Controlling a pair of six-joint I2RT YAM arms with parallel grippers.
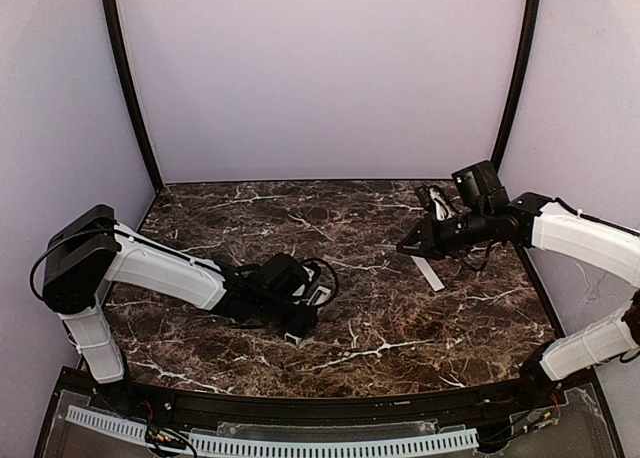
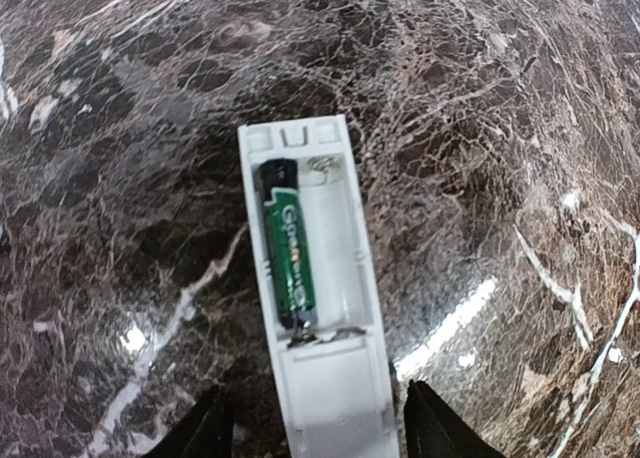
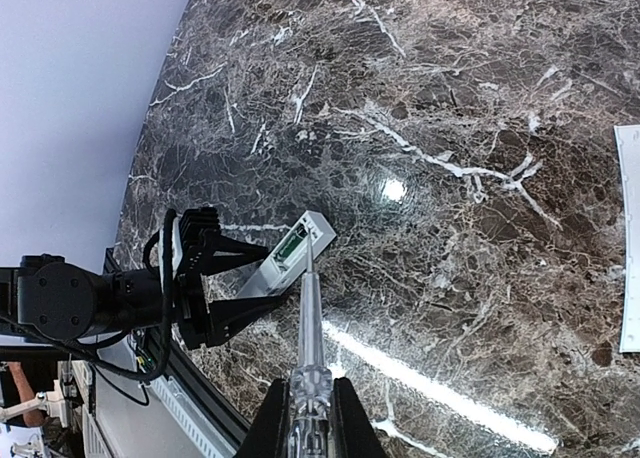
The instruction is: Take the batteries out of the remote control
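Looks midway through unloading, left hand (image 2: 320,433) spread astride the remote control (image 2: 335,378) flat on the table (image 2: 500,128), one green battery (image 2: 288,253) beside an empty slot (image 2: 335,243); calls next for right hand (image 3: 311,423), pinching a slim tool (image 3: 311,343), to lever it out.

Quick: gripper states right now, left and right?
Left gripper: open, straddling the remote control, not gripping it.
Right gripper: closed on a screwdriver.

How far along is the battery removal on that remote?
Done: the cover is off, lying apart, and one slot of the remote control is empty. In hand: the right gripper holds a screwdriver; the left gripper straddles the remote, jaws open. Left: one green battery sits inside.
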